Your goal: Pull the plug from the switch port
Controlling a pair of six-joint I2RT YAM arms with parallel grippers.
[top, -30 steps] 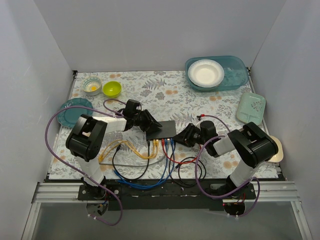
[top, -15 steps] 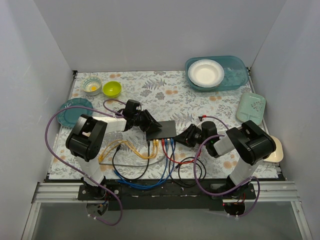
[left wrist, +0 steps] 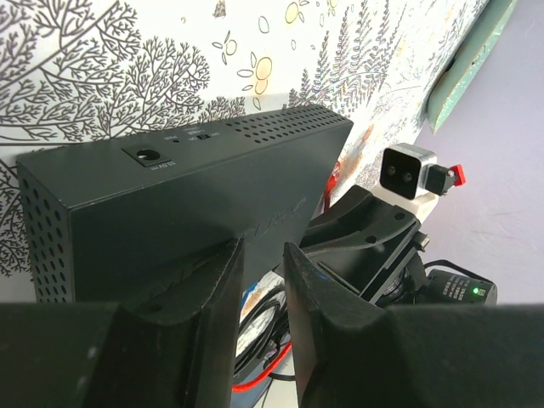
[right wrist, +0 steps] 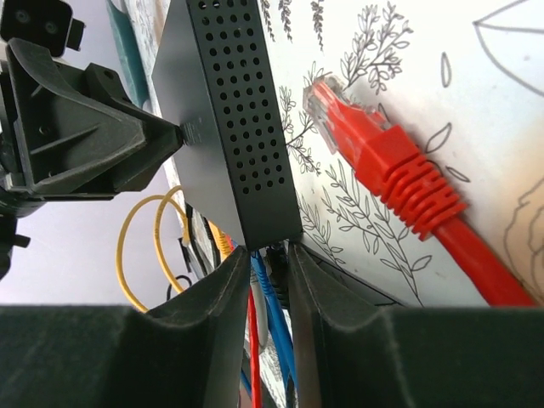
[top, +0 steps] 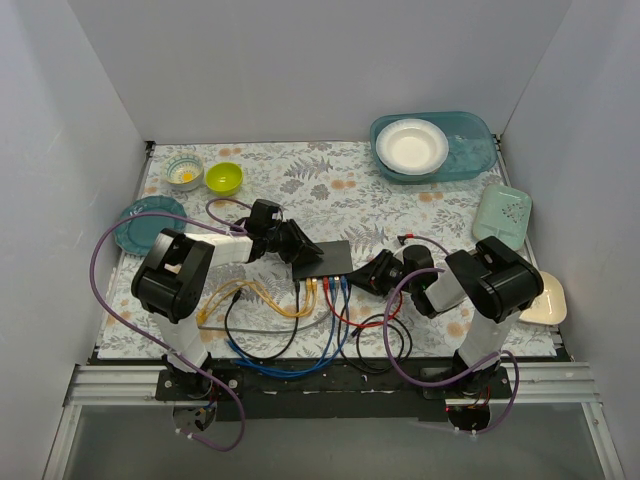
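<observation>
**A:** The switch sits mid-worktop, between both arms. The left jaws are narrow, pressing on its top face.

**B:** The right jaws are narrow at its near-right corner, with cables in the gap. Clamped or not, can't tell. A red plug lies loose beside the switch.

Nothing legible shows in any view. The switch bears tiny pale print on its back edge, beside the round socket and further along, too small to read.

Left pincer rests on switch; right pincer narrowed (grip unclear).
</observation>
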